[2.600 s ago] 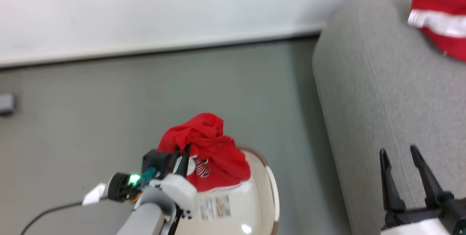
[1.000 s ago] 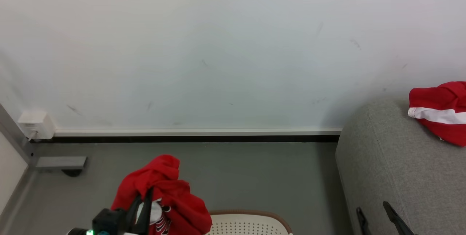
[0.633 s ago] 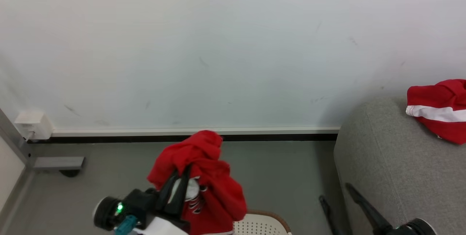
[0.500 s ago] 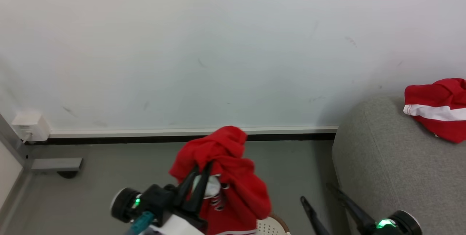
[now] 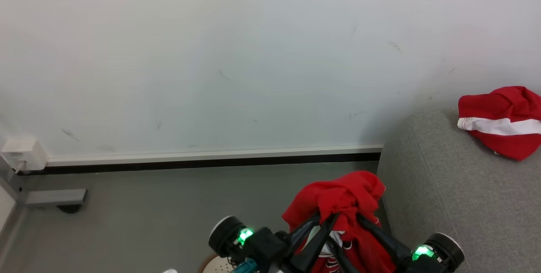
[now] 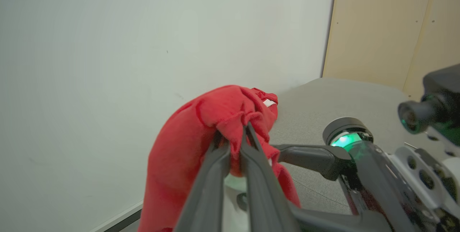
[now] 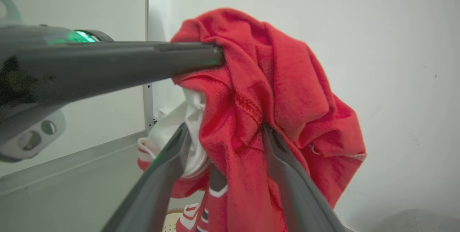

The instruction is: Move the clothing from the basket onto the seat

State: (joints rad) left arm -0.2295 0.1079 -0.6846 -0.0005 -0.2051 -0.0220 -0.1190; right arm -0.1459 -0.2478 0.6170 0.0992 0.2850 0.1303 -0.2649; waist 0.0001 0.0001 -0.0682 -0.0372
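hanging on a thin left gripper (image 6: 233, 135) pinch, clothing (image 5: 338, 193) could slip before the seat (image 5: 444, 209); right gripper (image 7: 225, 128) straddles it, apart.

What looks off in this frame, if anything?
Nothing spilled or damaged. One oddity: the red garment hangs as a bunched lump pinched in the left gripper, while the right gripper straddles the same cloth, fingers open, not clamping. It looks beside the sofa, not over it. A second red garment lies on the sofa.
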